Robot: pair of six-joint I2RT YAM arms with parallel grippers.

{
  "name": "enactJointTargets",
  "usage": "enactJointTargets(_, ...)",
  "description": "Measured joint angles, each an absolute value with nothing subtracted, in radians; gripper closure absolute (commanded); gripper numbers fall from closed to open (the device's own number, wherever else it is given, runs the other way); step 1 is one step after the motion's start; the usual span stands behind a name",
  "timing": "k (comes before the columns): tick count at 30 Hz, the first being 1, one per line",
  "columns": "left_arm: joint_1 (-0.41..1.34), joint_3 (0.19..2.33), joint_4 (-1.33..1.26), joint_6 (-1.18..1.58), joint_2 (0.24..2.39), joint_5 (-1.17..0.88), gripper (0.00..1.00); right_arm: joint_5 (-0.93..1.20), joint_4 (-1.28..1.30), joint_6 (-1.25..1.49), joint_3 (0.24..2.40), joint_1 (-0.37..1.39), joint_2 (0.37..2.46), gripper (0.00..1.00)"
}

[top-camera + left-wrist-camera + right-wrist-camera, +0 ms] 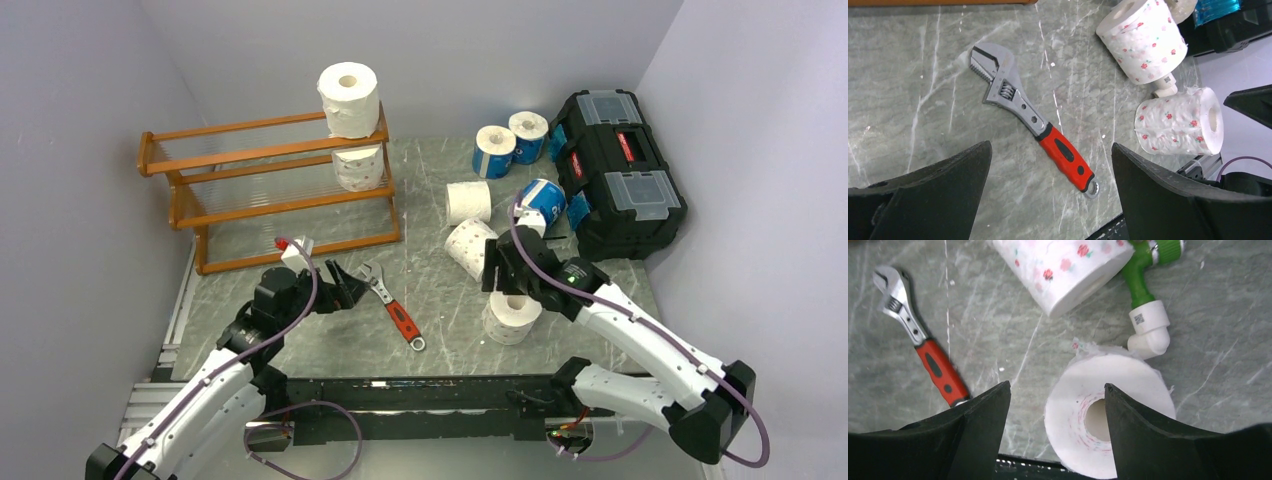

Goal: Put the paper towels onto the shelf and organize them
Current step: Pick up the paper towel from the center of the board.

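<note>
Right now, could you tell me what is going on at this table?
The robot is stocking the shelf with paper towels. A white roll sits on the top tier's right end, a patterned roll just below. Six more are on the table. The right pincer hangs open over an upright printed roll near the front edge; the left pincer, open and empty, hovers by a wrench.

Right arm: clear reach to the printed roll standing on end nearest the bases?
Probably yes. The right gripper hangs open just above that roll, nothing between them; the white elbow fitting lies beside it, not over it.
</note>
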State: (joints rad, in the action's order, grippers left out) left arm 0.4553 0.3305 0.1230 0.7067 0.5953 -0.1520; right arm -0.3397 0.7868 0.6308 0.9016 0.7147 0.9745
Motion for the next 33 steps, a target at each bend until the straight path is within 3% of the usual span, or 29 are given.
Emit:
enactJointTargets(22, 0.455, 0.291, 0.101, 0.731, 0.629, -0.142, 0.05, -0.389, 0.885, 0.672, 0.904, 0.842, 1.087, 0.30)
enactJointTargets(33, 0.455, 0.284, 0.086, 0.746, 0.633, -0.142, 0.05, -0.392, 0.891, 0.690, 0.872, 0.844, 1.110, 0.39)
